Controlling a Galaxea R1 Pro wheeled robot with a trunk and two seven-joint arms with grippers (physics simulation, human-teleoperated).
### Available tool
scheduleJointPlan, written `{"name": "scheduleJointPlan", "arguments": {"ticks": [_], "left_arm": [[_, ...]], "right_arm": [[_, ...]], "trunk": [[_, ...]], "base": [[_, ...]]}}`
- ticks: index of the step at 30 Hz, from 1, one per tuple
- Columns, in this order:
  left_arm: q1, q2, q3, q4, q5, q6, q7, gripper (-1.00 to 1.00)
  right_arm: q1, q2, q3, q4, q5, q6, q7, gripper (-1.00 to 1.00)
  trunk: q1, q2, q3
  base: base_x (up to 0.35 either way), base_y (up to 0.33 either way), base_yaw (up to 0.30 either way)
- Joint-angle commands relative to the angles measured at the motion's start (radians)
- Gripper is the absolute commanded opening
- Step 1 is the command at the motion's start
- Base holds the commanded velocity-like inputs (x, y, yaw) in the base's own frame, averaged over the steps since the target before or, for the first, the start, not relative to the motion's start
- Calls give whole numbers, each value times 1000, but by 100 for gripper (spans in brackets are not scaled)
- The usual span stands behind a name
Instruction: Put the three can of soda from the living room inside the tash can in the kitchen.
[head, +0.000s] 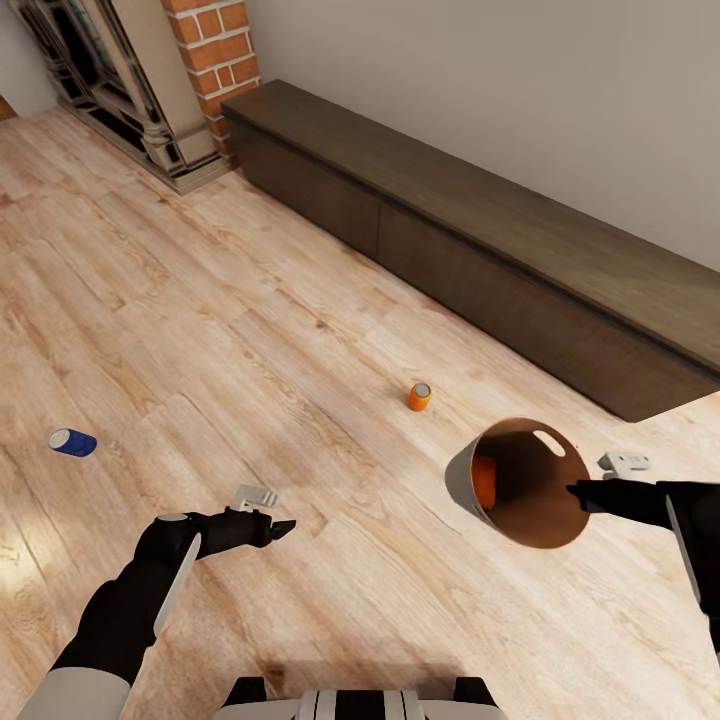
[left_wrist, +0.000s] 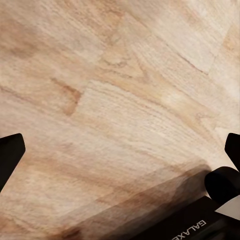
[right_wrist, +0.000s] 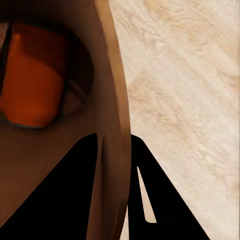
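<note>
The grey tapered bin with coppery-brown inside (head: 525, 485) hangs tilted, mouth facing the camera, its rim pinched by the right gripper (head: 578, 490). One orange can (head: 484, 482) lies inside. Another orange can (head: 419, 396) stands upright on the wooden floor (head: 250, 330); the dark blue can (head: 73, 442) lies sideways, well apart. The left gripper (head: 285, 525) hovers spread wide, holding nothing.

Wood floor (left_wrist: 120, 90) between the left hand's (left_wrist: 120, 155) spread fingertips (left_wrist: 9, 152).
</note>
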Motion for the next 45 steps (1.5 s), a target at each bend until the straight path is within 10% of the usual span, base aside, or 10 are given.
{"name": "scheduleJointPlan", "arguments": {"ticks": [1,20,45], "left_arm": [[0,0,0,0,0,0,0,100],[-1,1,-1,4,0,0,-2,100],[-1,0,-3,10,0,0,-1,100]], "right_arm": [[0,-13,0,-3,-33,11,27,-100],[1,-59,-126,-15,-34,64,74,-100],[3,-49,-129,-11,-39,64,78,-100]], "trunk": [[0,0,0],[0,0,7],[0,0,25]], "base": [[0,0,0],[11,39,-72],[-56,119,-137]]}}
